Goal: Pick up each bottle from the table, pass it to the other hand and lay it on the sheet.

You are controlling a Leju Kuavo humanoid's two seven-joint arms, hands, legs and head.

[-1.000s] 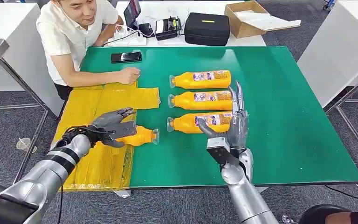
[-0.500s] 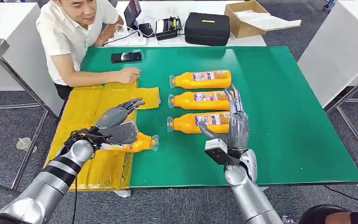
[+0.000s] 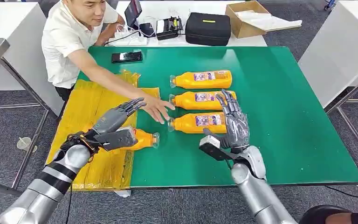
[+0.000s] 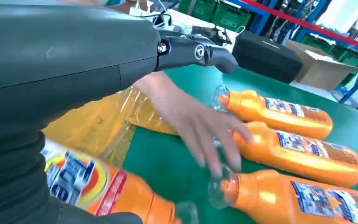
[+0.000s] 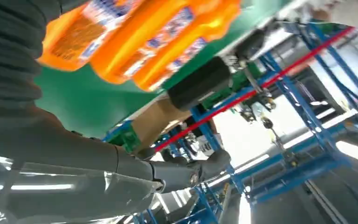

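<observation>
An orange bottle (image 3: 142, 138) lies on its side at the right edge of the yellow sheet (image 3: 91, 107), its cap over the green table (image 3: 279, 116). My left hand (image 3: 114, 126) hovers just above and left of it, fingers spread, holding nothing; the left wrist view shows this bottle (image 4: 98, 186) beneath the hand. Three more orange bottles lie in a row: far (image 3: 203, 79), middle (image 3: 200, 99), near (image 3: 198, 122). My right hand (image 3: 233, 123) stands open at the near bottle's base end. A person's hand (image 3: 158, 109) reaches to the near bottle's cap.
The person sits at the table's far left corner, their arm stretched across the sheet. A black phone (image 3: 126, 57) lies at the table's back left. Behind the table are a black case (image 3: 207, 29) and a cardboard box (image 3: 247, 18). The table's right half is bare.
The person's arm has stretched from the sheet's far edge to the near bottle's cap. My left hand has risen, still open and empty. My right hand has tipped forward over the near bottle.
</observation>
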